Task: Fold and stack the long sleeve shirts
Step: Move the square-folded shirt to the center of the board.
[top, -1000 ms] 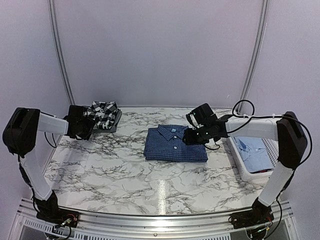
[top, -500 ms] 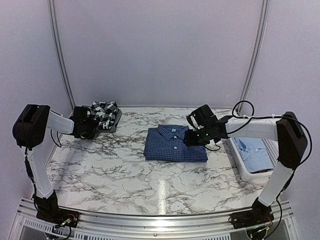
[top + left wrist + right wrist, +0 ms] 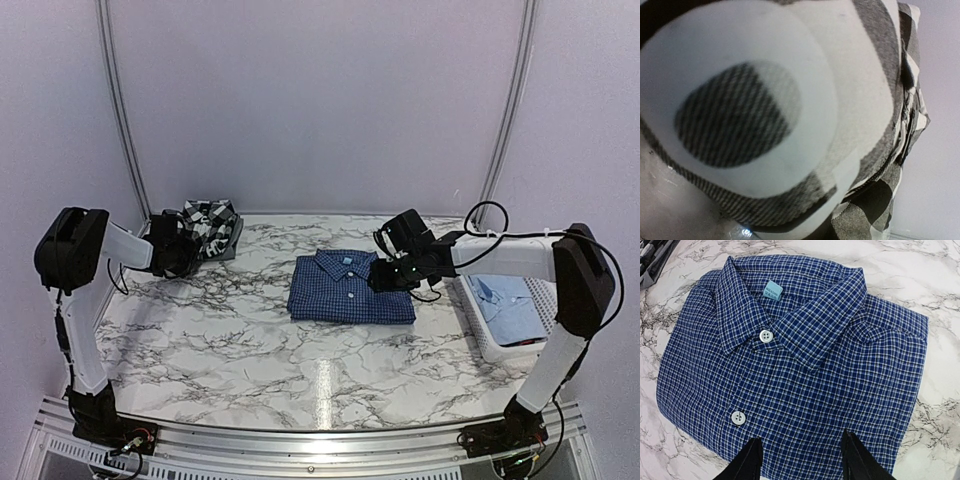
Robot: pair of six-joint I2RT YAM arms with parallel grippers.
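marble table point(image 3: 250, 340) is carrying everything. right arm is rising from its base, forearm lying level toward centre; right gripper point(image 3: 385, 275) is hanging over the right edge of the folded dark blue shirt point(image 3: 345, 290) mid-table, jaws apart. left arm is standing elbow-high, left gripper point(image 3: 175, 258) sitting right up against the folded plaid shirt point(image 3: 212, 225) at far left. blurred cloth is filling its wrist view, so cannot tell the jaws. pale blue shirt point(image 3: 508, 305) is lying in the white basket point(image 3: 482, 335), right.

Soft, even light, with a faint glare streak on the table point(image 3: 322, 385). The left wrist view is blurred, the plaid shirt point(image 3: 740, 115) too close.
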